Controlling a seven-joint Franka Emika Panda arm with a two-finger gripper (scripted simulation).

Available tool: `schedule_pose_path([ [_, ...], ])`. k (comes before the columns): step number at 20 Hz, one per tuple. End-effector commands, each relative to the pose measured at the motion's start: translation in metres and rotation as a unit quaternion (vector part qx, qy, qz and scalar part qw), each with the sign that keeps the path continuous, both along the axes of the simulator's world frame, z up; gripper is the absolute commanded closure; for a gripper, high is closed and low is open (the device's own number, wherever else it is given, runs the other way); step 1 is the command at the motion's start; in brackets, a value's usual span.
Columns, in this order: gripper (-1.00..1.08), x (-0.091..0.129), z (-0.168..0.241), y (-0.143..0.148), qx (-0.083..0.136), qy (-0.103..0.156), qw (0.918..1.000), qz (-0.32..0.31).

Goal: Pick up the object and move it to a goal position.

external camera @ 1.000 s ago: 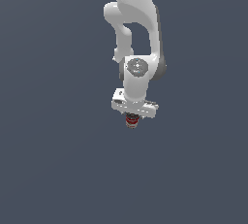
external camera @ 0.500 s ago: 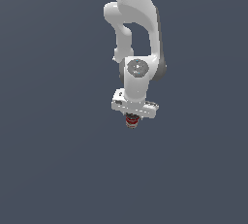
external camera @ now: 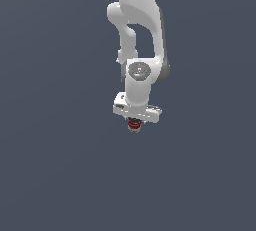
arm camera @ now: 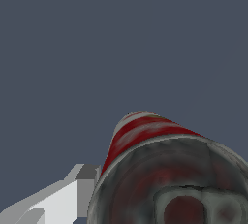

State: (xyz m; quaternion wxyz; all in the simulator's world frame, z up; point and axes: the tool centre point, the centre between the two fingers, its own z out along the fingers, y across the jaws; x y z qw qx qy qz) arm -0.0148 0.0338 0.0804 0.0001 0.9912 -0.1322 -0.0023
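The object is a tiny can with a red band and a pale base (external camera: 133, 125). In the exterior view it sits just under the white hand of my arm, between the fingers of my gripper (external camera: 134, 124). In the wrist view the can (arm camera: 160, 165) fills the lower right of the frame close to the camera, with its dark grey top and red and white side. One white finger (arm camera: 58, 201) shows pressed against its side; the other finger is hidden. The gripper looks shut on the can.
The plain dark grey-blue surface (external camera: 60, 175) fills both views. The white arm (external camera: 137, 35) comes down from the top of the exterior view. No goal marker shows.
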Motion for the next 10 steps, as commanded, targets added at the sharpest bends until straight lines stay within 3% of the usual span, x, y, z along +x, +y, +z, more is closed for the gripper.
schedule_pose_path([
  [1, 1.08, 0.007, 0.006, -0.010, 0.000, -0.002, 1.0000, -0.001],
  [10, 1.08, 0.044, 0.029, -0.063, 0.000, -0.002, 1.0000, -0.001],
])
